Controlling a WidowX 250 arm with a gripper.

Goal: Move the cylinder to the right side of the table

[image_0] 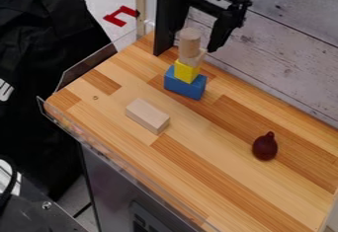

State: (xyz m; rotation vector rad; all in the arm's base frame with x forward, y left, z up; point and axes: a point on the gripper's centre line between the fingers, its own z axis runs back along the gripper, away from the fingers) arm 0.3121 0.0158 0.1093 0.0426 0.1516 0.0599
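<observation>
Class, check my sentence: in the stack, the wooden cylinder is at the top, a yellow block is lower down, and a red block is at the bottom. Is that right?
Not quite: the bottom block is blue, not red, as the camera view shows. The wooden cylinder is at the top and the yellow block lower down, as stated.

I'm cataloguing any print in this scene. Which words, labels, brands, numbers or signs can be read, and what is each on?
No text can be read with certainty.
White mark on the black cloth: cut off by the view's edge, unreadable.
Pale marks on the dark panel at the bottom: too blurred to read.
Wooden cylinder, yellow block, blue block: no print visible.
</observation>
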